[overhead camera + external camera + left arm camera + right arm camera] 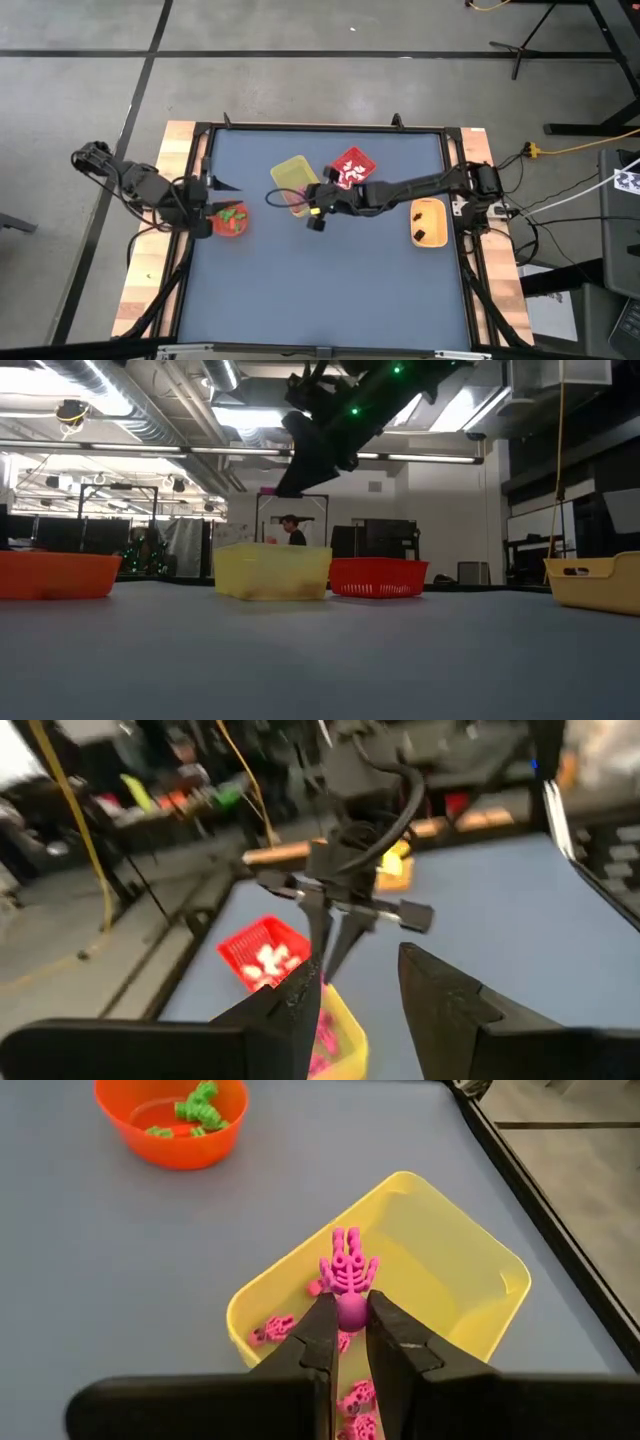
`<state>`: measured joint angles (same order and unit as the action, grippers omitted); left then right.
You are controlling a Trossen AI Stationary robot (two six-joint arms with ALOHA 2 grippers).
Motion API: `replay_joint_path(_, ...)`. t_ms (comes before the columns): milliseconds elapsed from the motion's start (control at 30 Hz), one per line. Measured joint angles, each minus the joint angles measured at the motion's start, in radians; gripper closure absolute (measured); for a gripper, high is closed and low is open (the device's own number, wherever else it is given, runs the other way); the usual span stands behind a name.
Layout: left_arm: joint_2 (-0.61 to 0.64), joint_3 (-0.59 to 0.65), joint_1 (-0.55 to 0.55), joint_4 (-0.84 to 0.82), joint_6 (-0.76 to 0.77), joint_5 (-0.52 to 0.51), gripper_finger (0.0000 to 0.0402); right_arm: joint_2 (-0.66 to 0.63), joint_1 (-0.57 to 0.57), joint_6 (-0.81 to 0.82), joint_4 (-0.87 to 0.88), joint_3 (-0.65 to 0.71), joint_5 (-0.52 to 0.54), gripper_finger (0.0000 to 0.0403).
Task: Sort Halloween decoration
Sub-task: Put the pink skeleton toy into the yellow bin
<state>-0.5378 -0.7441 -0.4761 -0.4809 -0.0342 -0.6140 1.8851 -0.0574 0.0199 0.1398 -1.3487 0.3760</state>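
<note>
Currently my right claw (347, 1325) pinches a pink skeleton trinket (347, 1275) by its head above the yellow bin (470, 1265) — light, stiff, slippery. Left claw (362, 985) apart, moving near the orange bowl (231, 222).

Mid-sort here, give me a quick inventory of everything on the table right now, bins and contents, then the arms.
Yellow square plastic bin: one, table middle, holds several pink pieces.
Pink plastic skeleton trinket: one, pinched over the yellow bin.
Other pink trinkets: several, on the yellow bin's floor.
Red square plastic bin: one, right of the yellow bin, holds white trinkets.
Orange round bowl: one, left side, holds green trinkets.
Orange-yellow tray: one, right side, holds black trinkets.
Blue table mat: one, under everything.
Right gripper: over the yellow bin, shut on the skeleton.
Left gripper: open, by the orange bowl at the left edge.
</note>
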Motion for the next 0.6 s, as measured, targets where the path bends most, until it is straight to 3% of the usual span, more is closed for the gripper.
replay_joint_path(267, 0.324, 0.293, 0.121, 0.292, -0.118, 0.013, 0.0282, 0.000, 0.028, 0.000, -0.043, 0.000, -0.004, 0.0365)
replay_joint_path(600, 0.535, 0.478, 0.271, 0.373, -0.099, 0.186, 0.0282, 0.000, 0.025, 0.000, -0.045, 0.000, -0.048, 0.0366)
